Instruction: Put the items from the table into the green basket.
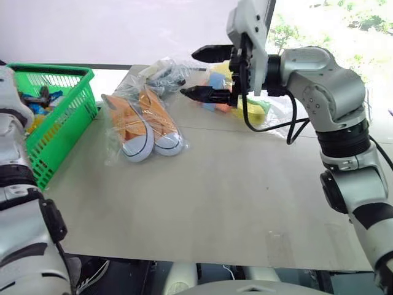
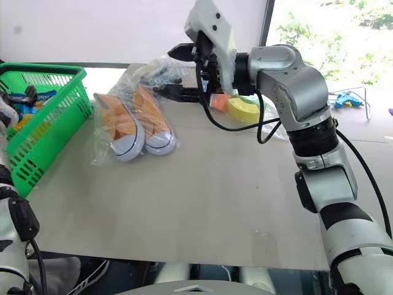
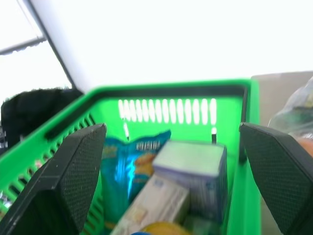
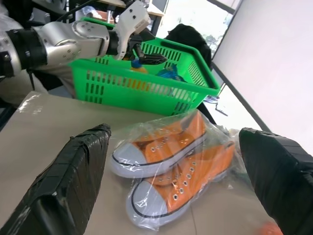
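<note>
Green basket (image 1: 61,126) sat at the table's (image 1: 202,203) left edge, already holding a blue packet (image 3: 122,171) and boxes (image 3: 193,169). Left gripper (image 3: 171,171) hung over it, fingers wide apart, empty. Bagged sneakers (image 1: 144,126) lay on the table just right of the basket. Right gripper (image 1: 206,72) hovered beyond them, fingers apart, nothing held. Foam shapes (image 2: 242,109) lay at the back middle of the table.
</note>
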You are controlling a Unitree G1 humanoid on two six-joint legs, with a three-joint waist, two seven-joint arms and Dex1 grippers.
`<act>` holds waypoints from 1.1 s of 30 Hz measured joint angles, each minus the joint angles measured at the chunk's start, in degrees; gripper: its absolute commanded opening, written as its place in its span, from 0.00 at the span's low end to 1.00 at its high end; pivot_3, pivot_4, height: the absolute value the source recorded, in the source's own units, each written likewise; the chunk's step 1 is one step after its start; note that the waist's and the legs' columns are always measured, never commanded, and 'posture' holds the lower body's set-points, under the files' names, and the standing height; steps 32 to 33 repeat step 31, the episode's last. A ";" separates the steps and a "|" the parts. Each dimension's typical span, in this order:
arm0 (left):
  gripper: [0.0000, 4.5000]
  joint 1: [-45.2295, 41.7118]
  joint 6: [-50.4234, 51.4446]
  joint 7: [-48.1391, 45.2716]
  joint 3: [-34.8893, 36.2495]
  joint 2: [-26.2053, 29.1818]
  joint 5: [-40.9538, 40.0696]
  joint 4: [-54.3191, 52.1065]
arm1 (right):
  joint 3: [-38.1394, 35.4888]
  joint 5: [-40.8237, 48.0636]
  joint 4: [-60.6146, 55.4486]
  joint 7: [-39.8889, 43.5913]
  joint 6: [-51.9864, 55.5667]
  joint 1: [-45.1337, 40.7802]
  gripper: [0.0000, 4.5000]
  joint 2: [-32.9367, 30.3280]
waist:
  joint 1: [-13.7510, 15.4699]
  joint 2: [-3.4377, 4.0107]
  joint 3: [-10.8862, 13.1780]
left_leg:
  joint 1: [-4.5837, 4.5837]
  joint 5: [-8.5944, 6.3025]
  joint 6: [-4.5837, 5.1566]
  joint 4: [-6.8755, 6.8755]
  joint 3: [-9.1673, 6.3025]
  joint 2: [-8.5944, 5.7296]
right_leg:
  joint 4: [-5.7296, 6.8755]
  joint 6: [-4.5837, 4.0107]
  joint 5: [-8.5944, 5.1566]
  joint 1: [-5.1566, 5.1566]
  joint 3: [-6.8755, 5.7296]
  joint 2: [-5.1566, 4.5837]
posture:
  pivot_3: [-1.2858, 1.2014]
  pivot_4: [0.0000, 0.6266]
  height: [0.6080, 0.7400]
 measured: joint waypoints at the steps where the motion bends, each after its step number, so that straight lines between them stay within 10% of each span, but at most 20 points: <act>1: 0.99 0.54 0.77 0.73 0.59 -0.90 -0.77 -3.67 | -0.42 0.02 -0.43 -0.28 0.01 0.16 1.00 -0.39 | -0.01 0.03 -0.03 | 0.01 -0.01 0.01 0.01 0.01 0.02 | 0.02 -0.01 0.00 0.00 0.01 0.01 | 0.55 0.00 1.00; 16: 0.99 13.88 26.02 -6.44 -12.91 -25.21 -18.82 -50.46 | -8.49 -1.68 -14.57 -3.97 -0.02 26.89 1.00 -14.25 | -0.43 1.49 -1.24 | 0.28 -0.22 0.43 0.26 0.22 0.04 | -0.04 0.02 0.02 0.37 0.32 0.18 | 0.50 0.00 1.00; 33: 0.99 39.86 37.59 -17.46 -15.75 -16.78 -24.00 -68.56 | -23.79 -2.22 -27.45 -6.78 -0.45 62.15 1.00 -24.60 | -4.62 2.25 -1.18 | 2.03 -0.26 0.43 0.06 0.35 0.44 | -0.24 -0.06 -0.27 1.74 0.86 1.08 | 0.47 0.01 1.00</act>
